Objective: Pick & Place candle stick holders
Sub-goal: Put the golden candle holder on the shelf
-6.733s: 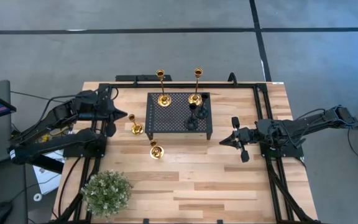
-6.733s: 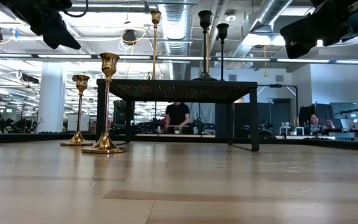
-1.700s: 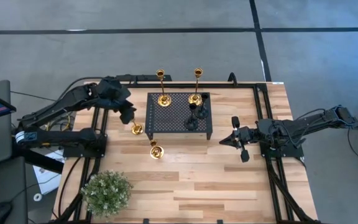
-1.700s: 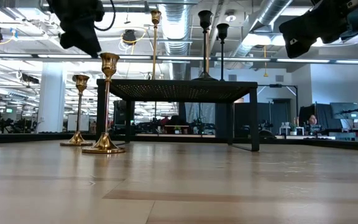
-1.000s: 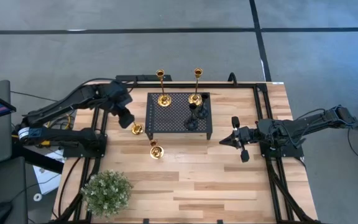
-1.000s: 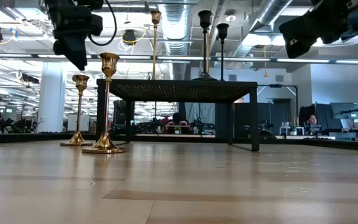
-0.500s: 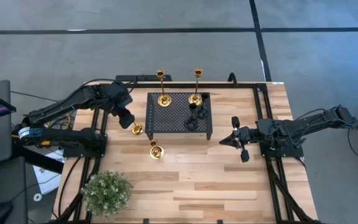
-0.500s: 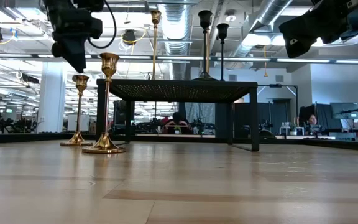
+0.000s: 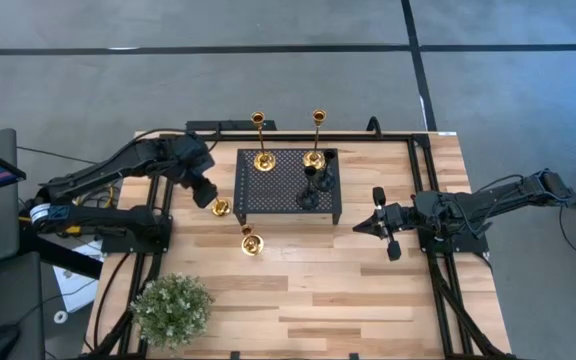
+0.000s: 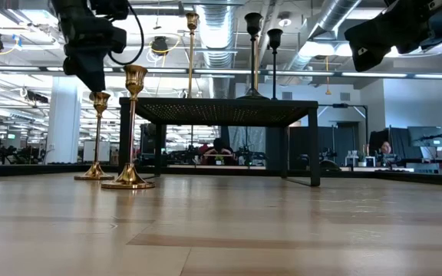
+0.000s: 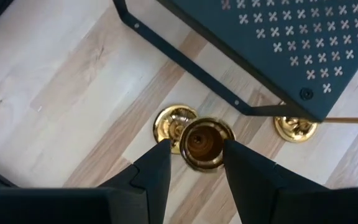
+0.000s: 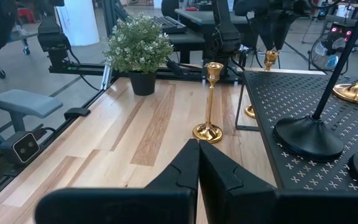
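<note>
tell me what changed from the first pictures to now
The left gripper turned and came down a little over the short gold holder left of the stand. Its fingers are now just above the holder's cup, open, not yet closed on it. The other holders, the stand, the plant and the right gripper stayed put.

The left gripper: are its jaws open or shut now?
Open. In the left wrist view the left gripper shows its jaws part open just above the cup of a short gold holder, not clamped on it.
</note>
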`<move>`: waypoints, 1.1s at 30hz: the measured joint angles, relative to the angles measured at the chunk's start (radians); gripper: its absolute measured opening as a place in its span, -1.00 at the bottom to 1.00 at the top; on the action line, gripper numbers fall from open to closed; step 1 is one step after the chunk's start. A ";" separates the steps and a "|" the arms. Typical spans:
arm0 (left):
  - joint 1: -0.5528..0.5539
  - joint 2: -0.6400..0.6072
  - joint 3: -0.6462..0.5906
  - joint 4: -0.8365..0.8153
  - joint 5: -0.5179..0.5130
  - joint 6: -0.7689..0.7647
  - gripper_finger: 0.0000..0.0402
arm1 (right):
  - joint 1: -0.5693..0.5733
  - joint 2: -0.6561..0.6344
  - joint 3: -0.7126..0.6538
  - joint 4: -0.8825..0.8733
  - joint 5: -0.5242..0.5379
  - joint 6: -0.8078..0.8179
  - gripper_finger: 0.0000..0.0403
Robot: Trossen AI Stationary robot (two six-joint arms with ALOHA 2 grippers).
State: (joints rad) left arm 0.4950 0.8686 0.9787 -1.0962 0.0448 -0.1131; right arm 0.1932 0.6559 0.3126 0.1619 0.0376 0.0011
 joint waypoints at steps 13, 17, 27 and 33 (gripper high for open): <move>0.000 0.031 0.000 0.024 -0.045 -0.004 -0.34 | 0.000 0.000 0.000 0.000 0.000 0.000 -1.00; 0.000 0.030 0.000 0.028 -0.035 -0.005 -0.48 | 0.000 0.000 0.000 0.001 0.000 0.000 -1.00; 0.000 0.030 0.000 0.039 -0.026 -0.008 -0.68 | 0.001 0.000 0.000 0.002 0.000 0.000 -1.00; 0.000 0.030 0.000 0.043 -0.026 -0.008 -0.69 | 0.001 0.000 0.000 0.002 0.000 0.000 -1.00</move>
State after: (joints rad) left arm 0.4950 0.8989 0.9783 -1.0534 0.0189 -0.1215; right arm 0.1940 0.6559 0.3126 0.1635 0.0376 0.0013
